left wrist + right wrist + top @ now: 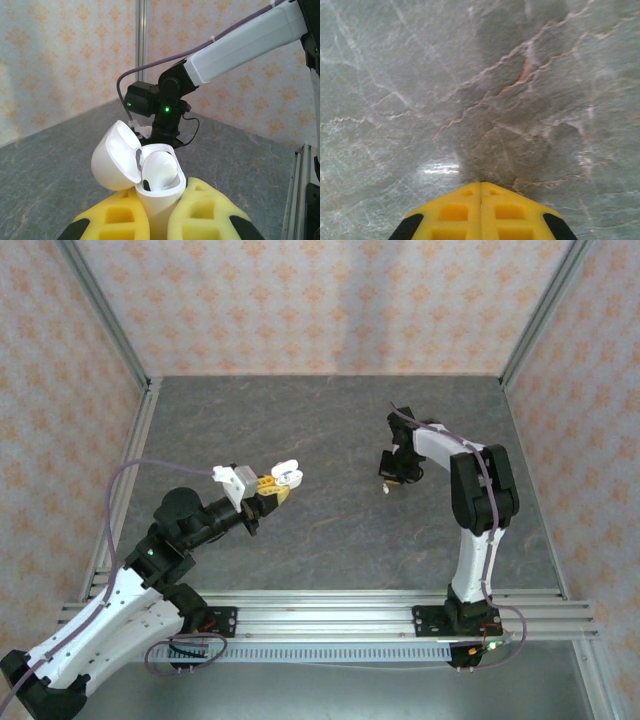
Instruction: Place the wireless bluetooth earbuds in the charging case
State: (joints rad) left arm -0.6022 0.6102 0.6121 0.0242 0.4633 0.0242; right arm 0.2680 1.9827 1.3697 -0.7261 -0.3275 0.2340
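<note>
My left gripper (275, 486) (157, 195) is shut on the white charging case (155, 197) (287, 477) and holds it upright above the table. The case's lid (115, 157) is swung open to the left. One white earbud (162, 169) sits in the case's open top. My right gripper (388, 478) (481, 184) points down close to the table, right of centre, and its yellow fingers (455, 212) are pressed together with nothing showing between them. A tiny white bit (386, 490) lies at its tip; I cannot tell whether it is an earbud.
The grey marbled table (330, 430) is bordered by patterned walls with aluminium posts at the back corners. A rail (330, 605) runs along the near edge. In the left wrist view the right arm (240, 45) reaches across behind the case.
</note>
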